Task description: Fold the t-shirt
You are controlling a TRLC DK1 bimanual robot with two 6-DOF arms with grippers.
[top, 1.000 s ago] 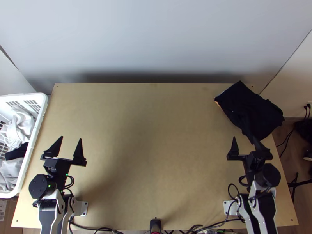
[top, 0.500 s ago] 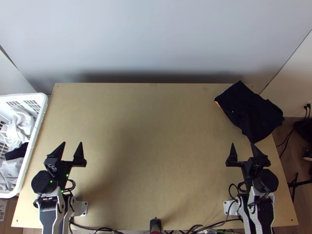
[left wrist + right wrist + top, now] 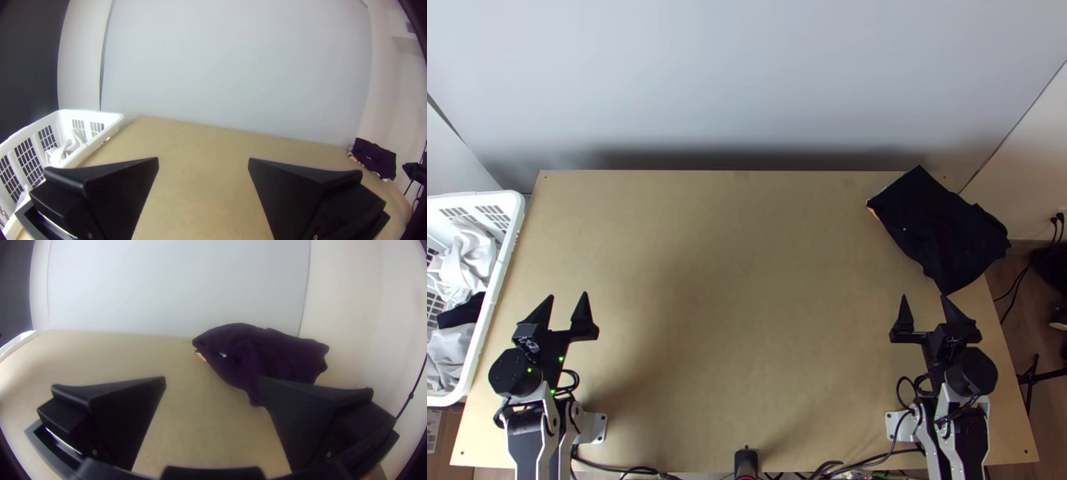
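Top view: dark t-shirt (image 3: 943, 232) slants lengthwise, far-left to near-right, left gripper (image 3: 568, 295) and right gripper (image 3: 924, 297) spread-fingered.

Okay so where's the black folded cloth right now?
In the top view, the black cloth lies at the table's far right corner, just beyond the open right gripper.

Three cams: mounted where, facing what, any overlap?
Top view: fixed high over the near edge, facing steeply down on the table; left gripper, right gripper show.
Left wrist view: left wrist, across table toward pale wall; own fingers.
Right wrist view: right wrist, toward dark cloth; own fingers.
Both wrist views share the cloth.
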